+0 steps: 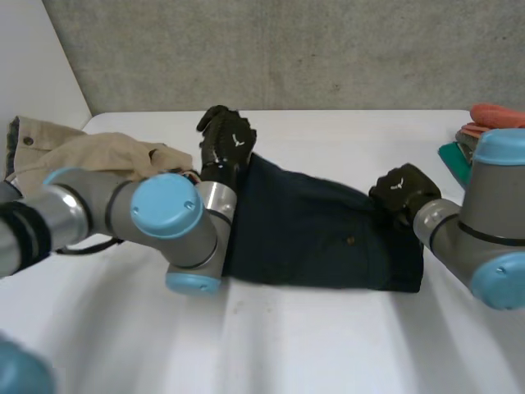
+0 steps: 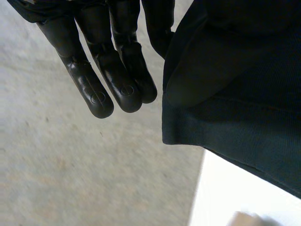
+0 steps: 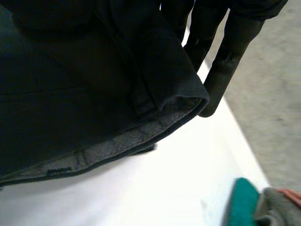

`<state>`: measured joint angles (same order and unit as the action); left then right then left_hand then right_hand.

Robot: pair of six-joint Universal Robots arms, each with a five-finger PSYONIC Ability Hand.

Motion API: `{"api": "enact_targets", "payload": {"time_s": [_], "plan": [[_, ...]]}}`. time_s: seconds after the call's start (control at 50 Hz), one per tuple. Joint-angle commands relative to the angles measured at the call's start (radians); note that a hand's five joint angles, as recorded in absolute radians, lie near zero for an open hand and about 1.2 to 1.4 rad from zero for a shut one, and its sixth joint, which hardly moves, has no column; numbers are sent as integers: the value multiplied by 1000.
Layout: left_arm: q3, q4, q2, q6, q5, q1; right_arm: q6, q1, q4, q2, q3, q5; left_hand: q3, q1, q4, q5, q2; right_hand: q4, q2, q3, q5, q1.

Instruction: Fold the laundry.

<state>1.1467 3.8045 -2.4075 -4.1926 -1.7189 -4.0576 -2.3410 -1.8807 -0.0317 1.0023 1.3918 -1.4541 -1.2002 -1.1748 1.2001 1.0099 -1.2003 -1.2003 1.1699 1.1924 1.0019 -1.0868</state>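
Sitting across the middle of the flat white table [image 1: 312, 345]: dark navy twill garment [image 1: 320, 238], lying left to right, looks already doubled over. Left hand [image 1: 225, 146] is at its far-left corner. Its fingers [image 2: 117, 70] are straight and close together, hem corner pinched between thumb and index finger. Right hand [image 1: 402, 190] is at the far-right corner. Its fingers [image 3: 225, 61] are straight, but the waistband corner sits against their palm side, off the table and bunched toward the palm. I read that as a pinch.

Risks:
- Grip is on both corners. If the right side lifts while the left does not, the garment swings and the fold skews or opens.
- Layers may slide apart, so only the top one comes along.
- Crumpled beige cotton garment [image 1: 90, 152] lies near the left hand at far left; a wide sweep could snag it.

Stack of red and teal cloths [image 1: 480, 131] sits at far right, apart from the garment.

Surface: smooth and plain, probably low friction. Rough grey wall [image 1: 287, 49] stands right behind the far edge.
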Motion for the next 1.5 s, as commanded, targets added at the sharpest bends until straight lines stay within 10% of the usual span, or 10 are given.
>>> {"api": "enact_targets", "payload": {"time_s": [0.02, 0.1, 0.2, 0.4, 0.62, 0.74, 0.9, 1.06, 1.36, 1.5], "plan": [[-168, 50, -176, -15, 67, -6, 11, 0, -209, -172, -131, -35, -196, -221, 196, 212, -196, -196, 226, 204, 220, -310], [-194, 61, -228, -12, 78, -6, 22, 0, -278, -250, -192, -49, -196, -221, 196, 212, -196, -196, 226, 204, 220, -310], [-205, 66, -231, 42, 79, -6, 20, 0, -344, -258, -218, -153, 861, 835, -860, -845, 861, 1026, -995, -1018, -1002, 912], [-42, 104, -47, 60, 39, -4, -89, 12, -344, -22, -102, -149, 1016, 991, -1016, -1000, 1016, 1026, -995, -1018, -1002, 912], [297, 81, 229, 219, 12, 5, -294, 101, 180, 130, 18, -23, 1004, 979, -1004, -989, 1004, 1025, -994, -1017, -1001, 911], [444, 51, 344, 400, 15, 9, -376, 178, 164, 139, 160, 173, 1001, 976, -1001, -986, 1001, 884, -853, -876, -860, 770], [492, -51, 396, 525, 15, 19, -379, 196, 63, 119, 219, 209, 1001, 976, -1001, -986, 1001, 760, -730, -752, -736, 647], [490, -74, 398, 530, 15, 22, -374, 215, -34, 39, 204, 161, 1001, 976, -1001, -986, 1001, -196, 226, 204, 220, -309], [510, -131, 495, 534, 13, 2, -20, 230, -88, 216, 213, 60, 1007, 982, -1007, -991, 1007, -196, 226, 204, 220, -310], [541, -148, 534, 536, 12, -14, 132, -93, -172, 196, 141, 153, 1010, 985, -1010, -994, 1010, -196, 226, 204, 220, -310]]}}
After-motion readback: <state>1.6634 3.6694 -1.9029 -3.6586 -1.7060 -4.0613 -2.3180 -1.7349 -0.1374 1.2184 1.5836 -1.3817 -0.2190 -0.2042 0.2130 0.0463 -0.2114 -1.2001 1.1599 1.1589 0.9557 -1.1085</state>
